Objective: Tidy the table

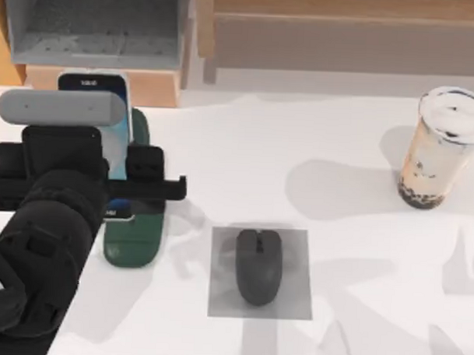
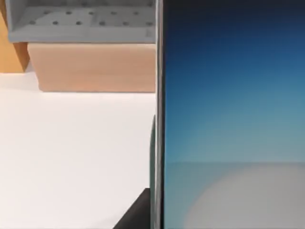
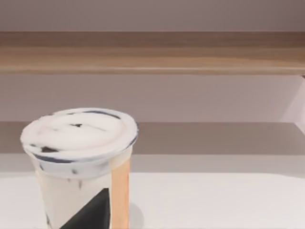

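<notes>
The white table (image 1: 300,148) spans the whole scene beneath the overhead camera, and on or above it are one phone, one dark green stand, one grey mat, one mouse and one drink cup. At the table's left, the phone (image 1: 100,91), its blue screen lit, is at the left gripper, above the dark green stand (image 1: 133,244), with its near end showing just past the gripper (image 1: 116,173), which covers part of its middle. How the jaws stand cannot be told; the left wrist view looks along the phone's screen (image 2: 233,105) from very close, with the bare tabletop (image 2: 71,157) beside it. Near the middle, one dark grey mouse (image 1: 258,265) rests on the one square grey mat (image 1: 295,304). At the far right stands one lidded cup of milk tea (image 1: 440,146), upright, well apart from the mouse; the right wrist view faces that cup (image 3: 81,162). Along the far edge, one wood-and-grey shelf unit (image 1: 94,24) stands behind the phone.
</notes>
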### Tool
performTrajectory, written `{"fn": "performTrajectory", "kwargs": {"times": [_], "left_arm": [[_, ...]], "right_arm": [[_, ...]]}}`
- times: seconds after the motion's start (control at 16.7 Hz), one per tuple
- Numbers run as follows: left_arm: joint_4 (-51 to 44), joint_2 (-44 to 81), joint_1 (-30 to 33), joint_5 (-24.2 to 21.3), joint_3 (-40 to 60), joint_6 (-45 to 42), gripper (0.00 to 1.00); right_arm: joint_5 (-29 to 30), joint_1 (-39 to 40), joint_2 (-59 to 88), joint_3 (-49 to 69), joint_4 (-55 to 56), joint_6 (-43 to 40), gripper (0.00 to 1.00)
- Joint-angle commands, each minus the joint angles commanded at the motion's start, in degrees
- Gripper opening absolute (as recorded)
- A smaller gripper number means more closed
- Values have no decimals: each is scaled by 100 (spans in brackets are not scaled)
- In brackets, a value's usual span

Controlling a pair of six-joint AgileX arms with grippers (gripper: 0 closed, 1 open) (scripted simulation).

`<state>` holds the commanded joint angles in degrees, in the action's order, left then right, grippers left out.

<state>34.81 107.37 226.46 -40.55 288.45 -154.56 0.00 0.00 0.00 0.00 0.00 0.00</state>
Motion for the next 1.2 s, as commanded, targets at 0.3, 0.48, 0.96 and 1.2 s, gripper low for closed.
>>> {"fn": "performTrajectory", "kwargs": {"times": [0.3, 0.48, 0.96, 1.2], "left_arm": [[10, -14, -19, 15, -23, -18, 0], [-142, -30, -22, 122, -149, -84, 0], [-594, -9, -175, 573, 79, -359, 0], [-848, -365, -499, 641, 122, -440, 0]], "right_arm": [[0, 0, 0, 0, 0, 0, 100], [0, 0, 0, 0, 0, 0, 100], [0, 0, 0, 0, 0, 0, 100], [0, 0, 0, 0, 0, 0, 100]]}}
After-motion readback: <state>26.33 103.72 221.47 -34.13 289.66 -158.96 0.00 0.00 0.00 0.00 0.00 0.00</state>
